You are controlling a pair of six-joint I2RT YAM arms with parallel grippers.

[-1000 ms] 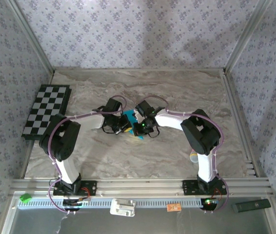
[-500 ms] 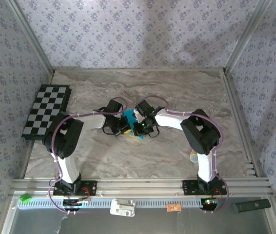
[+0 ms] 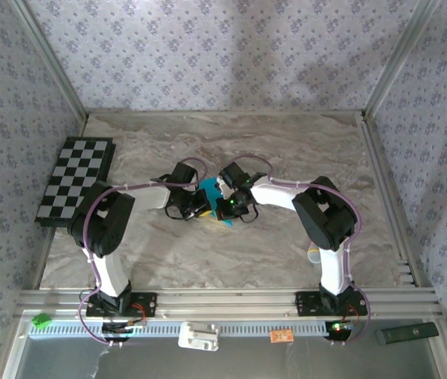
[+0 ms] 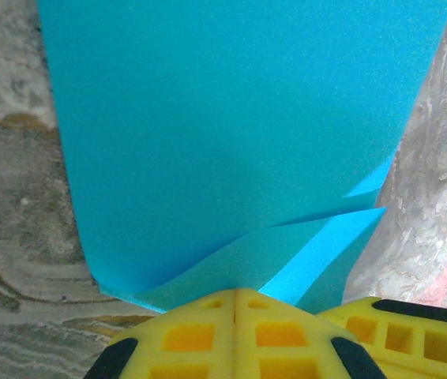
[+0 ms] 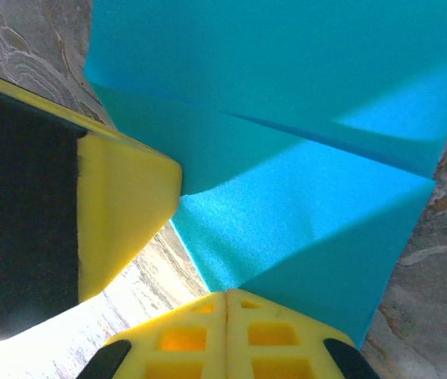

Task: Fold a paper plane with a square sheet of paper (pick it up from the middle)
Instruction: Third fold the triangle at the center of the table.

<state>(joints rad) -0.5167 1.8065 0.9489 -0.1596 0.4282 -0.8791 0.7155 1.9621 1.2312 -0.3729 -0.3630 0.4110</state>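
Two risks from here, as I'm reading it: tearing and skewing. Both claws are gripping the thin teal-blue square sheet of paper (image 3: 208, 188) just beside each other. If the arms are pulling or twisting out of step, the short span between them is taking all the load and could rip or crumple. The sheet is already lying in loose layers, with flaps lifting off the marbled grey-beige table top (image 3: 302, 150). A layer sliding out of a pinch, or a press landing while the flaps are bowing, would be setting a crooked crease. The fingers are crowding each other too, so one could be catching the other's grip.

The left gripper (image 4: 235, 294) is pressed together, its yellow fingers meeting at a seam and pinching the near edge of the paper, with one folded flap rising just past the tips. The right gripper (image 5: 226, 298) is likewise clamped, pinching a corner of the folded layers. The left claw's yellow finger is sitting just to its left, touching the paper.

From above, the sheet is lying mid-table between the two wrists, mostly under them. It is well apart from the black-and-white checkered board (image 3: 76, 180) at the left edge
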